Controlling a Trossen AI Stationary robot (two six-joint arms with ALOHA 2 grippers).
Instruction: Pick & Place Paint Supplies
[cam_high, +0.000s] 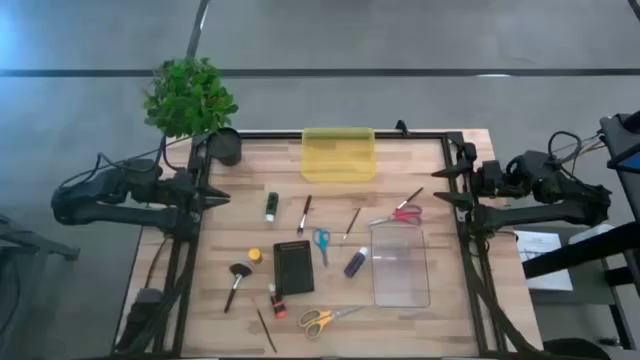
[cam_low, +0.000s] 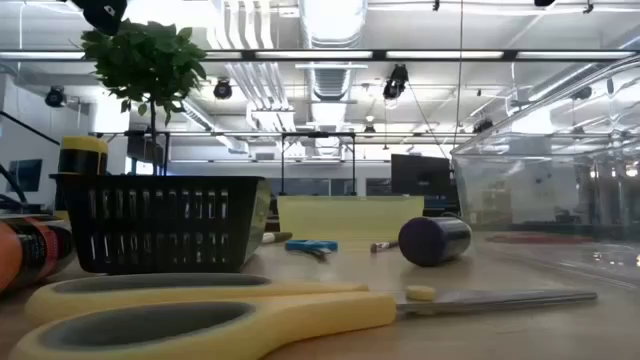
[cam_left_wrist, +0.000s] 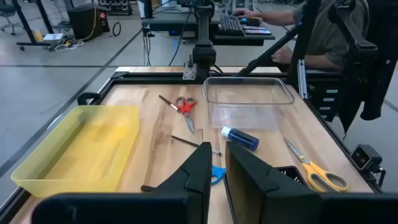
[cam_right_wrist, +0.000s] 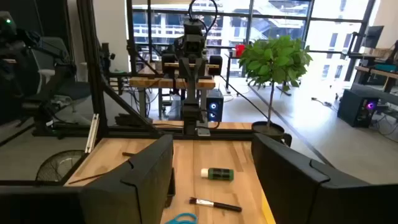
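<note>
High view: paint tubes (cam_high: 271, 207) and brushes (cam_high: 237, 284) lie scattered on the worktop (cam_high: 440, 320), none collected; left hand (cam_left_wrist: 214, 163) nearly closed and empty, right hand (cam_right_wrist: 212, 163) open.

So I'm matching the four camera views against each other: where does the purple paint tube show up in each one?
High view: purple paint tube, centre, beside the clear bin.
Low view: right of centre, clear bin at right.
Left wrist view: below the clear bin, tube.
Right wrist view: not in it.
Shared landmark: the clear bin.
</note>
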